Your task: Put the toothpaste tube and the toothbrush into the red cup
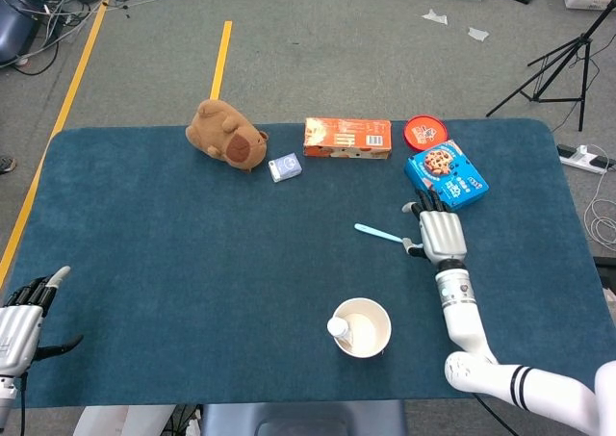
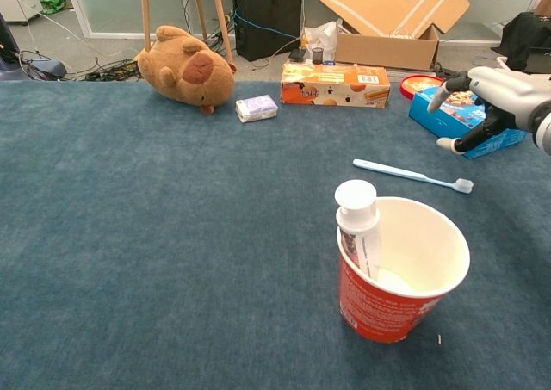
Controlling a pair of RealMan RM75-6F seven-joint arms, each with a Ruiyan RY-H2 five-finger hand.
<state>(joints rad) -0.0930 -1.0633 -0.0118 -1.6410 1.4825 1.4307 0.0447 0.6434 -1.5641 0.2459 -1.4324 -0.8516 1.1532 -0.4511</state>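
We see the right hand (image 1: 442, 235) released, fingers spread, hovering at the brush end of the toothbrush (image 1: 380, 234), which lies flat mid-worktop. The left hand (image 1: 21, 327) hovers open at the near-left corner. The toothpaste tube (image 2: 359, 226) stands in the red cup (image 2: 398, 274) near the front edge.

The cup (image 2: 396, 295) is red outside, white inside; the toothbrush (image 2: 411, 175) pale blue; the table (image 1: 192, 263) cloth dark teal.

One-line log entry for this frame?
toothpaste: in cup | toothbrush: flat on table | right robot hand: open, above brush's head end, no contact | left robot hand: open, idle at table edge
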